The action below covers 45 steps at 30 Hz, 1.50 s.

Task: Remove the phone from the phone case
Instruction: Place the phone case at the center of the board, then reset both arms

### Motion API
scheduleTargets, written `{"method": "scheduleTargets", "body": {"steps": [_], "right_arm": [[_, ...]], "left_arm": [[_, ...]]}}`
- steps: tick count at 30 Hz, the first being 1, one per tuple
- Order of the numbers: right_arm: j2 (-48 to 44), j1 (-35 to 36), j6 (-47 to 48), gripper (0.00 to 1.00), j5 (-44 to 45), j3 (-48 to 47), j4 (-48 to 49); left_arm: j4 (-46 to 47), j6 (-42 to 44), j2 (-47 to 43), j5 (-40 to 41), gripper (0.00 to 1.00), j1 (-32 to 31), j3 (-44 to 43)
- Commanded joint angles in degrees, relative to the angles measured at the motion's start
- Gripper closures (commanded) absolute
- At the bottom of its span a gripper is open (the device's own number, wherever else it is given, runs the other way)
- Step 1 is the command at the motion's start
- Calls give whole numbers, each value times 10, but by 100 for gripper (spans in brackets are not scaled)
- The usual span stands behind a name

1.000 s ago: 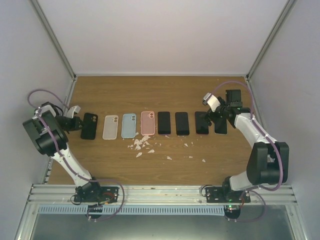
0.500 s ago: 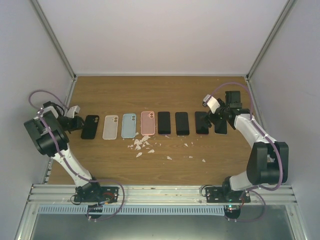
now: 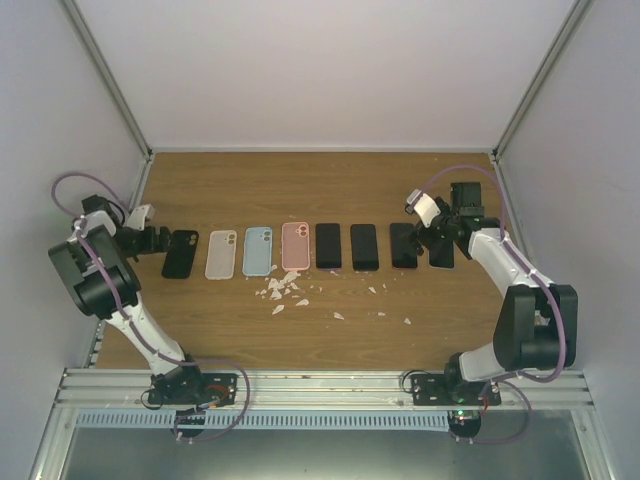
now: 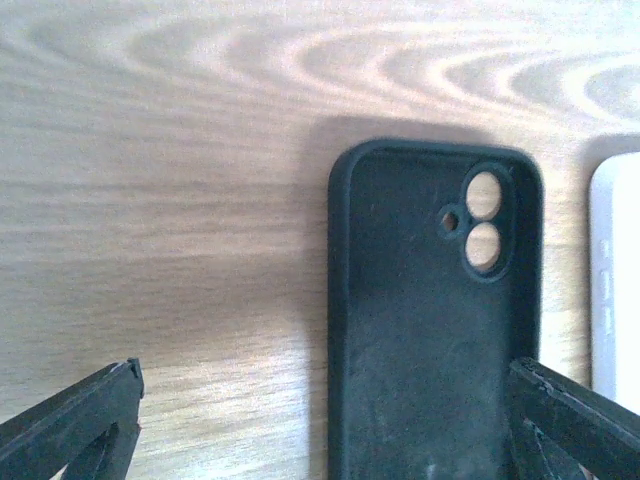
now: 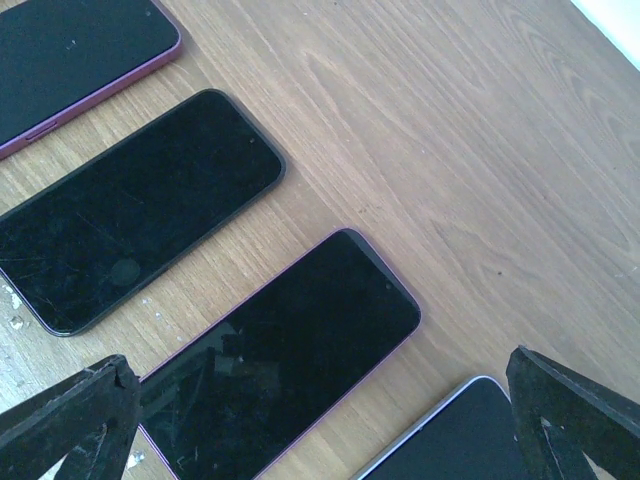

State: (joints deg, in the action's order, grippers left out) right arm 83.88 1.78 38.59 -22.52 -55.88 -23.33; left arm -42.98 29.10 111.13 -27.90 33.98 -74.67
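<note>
**On the wooden table (image 3: 330,190): phones and cases lay apart**

At far left, the left gripper (image 3: 160,240) stood wide open and empty, jaws flanking one end of a matte black case (image 4: 430,330), rounded and soft-looking, with wood showing through its lens holes. The right gripper (image 5: 320,410), equally wide, hovered over flat, glossy phones (image 5: 135,215) lying close together. A careless sweep could probably drag the rubbery case into the white case (image 4: 615,280) beside it, or scuff glass.

Looks like a robot lab cell: white walls (image 3: 330,70) on aluminium posts (image 3: 107,75), wood table (image 3: 330,180), left arm (image 3: 135,315) and right arm (image 3: 505,255) bolted to 1 rail (image 3: 320,380).
</note>
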Motion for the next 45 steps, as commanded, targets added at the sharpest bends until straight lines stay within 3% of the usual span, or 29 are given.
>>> {"method": "scheduleTargets", "body": {"steps": [1,9,16,21,29,38,45], "right_arm": [[-17,4,12,0,0,-26,-12],[8,3,29,0,6,-129,-35],[48,4,6,0,-4,-262,-45],[58,9,-38,0,-35,-307,-45],[30,58,-101,0,-58,-251,3],[-10,92,-141,0,-61,-130,61],[-28,94,-169,0,-58,-85,90]], "left_arm": [[2,-11,-43,-7,1,-12,-37],[-35,-36,-65,-15,1,-83,-151],[-56,-61,-86,34,1,-216,-255],[-55,-90,-98,46,1,-311,-292],[35,-134,-168,61,1,-430,-196],[160,-202,-259,49,1,-439,-44],[195,-230,-286,72,1,-439,31]]}}
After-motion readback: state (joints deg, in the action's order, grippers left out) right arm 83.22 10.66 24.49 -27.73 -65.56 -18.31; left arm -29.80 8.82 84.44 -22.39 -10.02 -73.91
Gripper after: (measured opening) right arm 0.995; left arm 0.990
